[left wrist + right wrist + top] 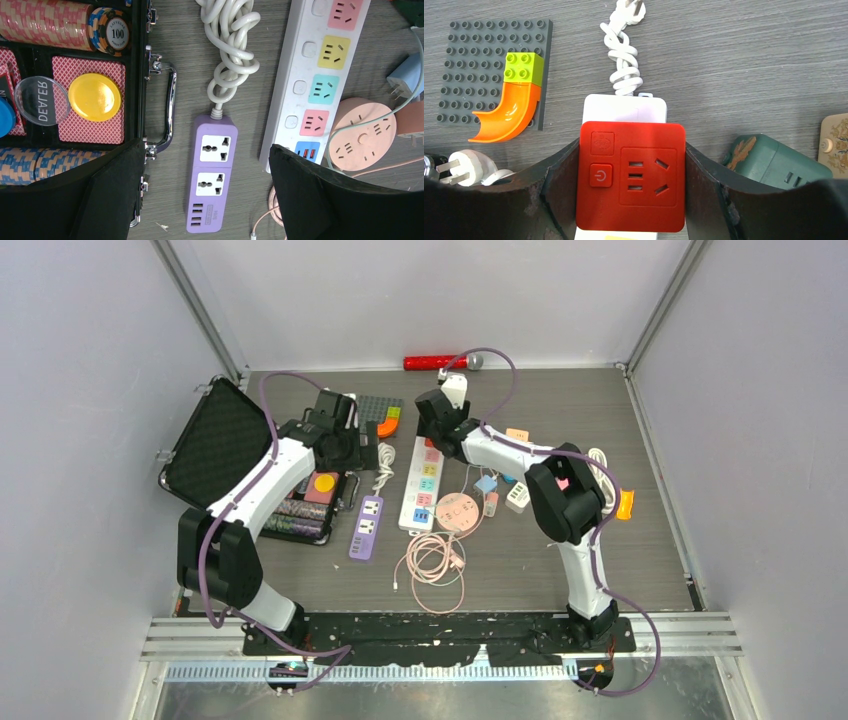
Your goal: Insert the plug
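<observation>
A red square plug adapter [630, 175] with a power button and a socket face sits between the fingers of my right gripper [630, 186], which is shut on its two sides. It lies over the far end of the white multi-colour power strip [624, 106] [424, 485]. I cannot tell whether its pins are seated. In the top view my right gripper [440, 422] hides the adapter. My left gripper [204, 152] [345, 445] hangs open above the purple power strip [211, 175] [366, 527], holding nothing.
An open poker-chip case [75, 95] lies left of the purple strip. A grey brick plate [489, 70] with an orange slide, a white plug [461, 167], a green adapter [774, 162], a round pink socket [458, 512], pink cable [430, 560] and small chargers surround the strips.
</observation>
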You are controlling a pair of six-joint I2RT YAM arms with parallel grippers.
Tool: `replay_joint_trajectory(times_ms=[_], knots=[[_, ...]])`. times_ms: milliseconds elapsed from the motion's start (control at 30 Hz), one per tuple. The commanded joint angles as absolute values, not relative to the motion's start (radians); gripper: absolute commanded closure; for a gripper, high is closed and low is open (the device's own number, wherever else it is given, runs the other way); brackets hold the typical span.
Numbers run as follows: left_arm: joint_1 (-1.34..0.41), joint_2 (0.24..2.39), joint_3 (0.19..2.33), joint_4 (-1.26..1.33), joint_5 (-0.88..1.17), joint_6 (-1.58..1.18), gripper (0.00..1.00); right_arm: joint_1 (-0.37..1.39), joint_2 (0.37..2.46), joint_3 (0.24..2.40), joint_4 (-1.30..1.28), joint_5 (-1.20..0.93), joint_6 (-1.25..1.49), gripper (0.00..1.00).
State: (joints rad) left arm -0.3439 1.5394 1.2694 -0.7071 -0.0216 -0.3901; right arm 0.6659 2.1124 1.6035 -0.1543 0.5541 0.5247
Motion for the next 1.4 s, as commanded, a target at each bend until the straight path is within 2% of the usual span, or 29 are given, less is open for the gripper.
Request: replay_joint_trajectory(times_ms=[0,367,900,1167,1233,1367], knots=[[-0.337,1.499,1.265,-0.677,-0.015,-0.399,0.08,0.672,2.155,1.65,-0.201,0.558,0.519,0.95],[-0.337,1.49,1.257,-0.675,-0.021,-0.4,0.08,0.678,2.159,1.651,-0.24,0.545,0.528,0.94],[-0.337,1.485,1.261,-0.681,-0.018,-0.402,0.08,0.725,2.243,1.651,-0.456,0.58,0.55,0.94],[-0.337,1.489,1.269,-0.685,-0.012,-0.402,0.08,0.726,2.287,1.733,-0.586,0.545,0.57,0.95],[-0.337,1.489,1.276,-0.688,-0.014,-0.399,0.08,0.724,2.31,1.815,-0.643,0.539,0.564,0.91],[-0.337,1.488,1.286,-0.695,-0.016,-0.395,0.08,0.722,2.322,1.98,-0.71,0.543,0.551,0.66]])
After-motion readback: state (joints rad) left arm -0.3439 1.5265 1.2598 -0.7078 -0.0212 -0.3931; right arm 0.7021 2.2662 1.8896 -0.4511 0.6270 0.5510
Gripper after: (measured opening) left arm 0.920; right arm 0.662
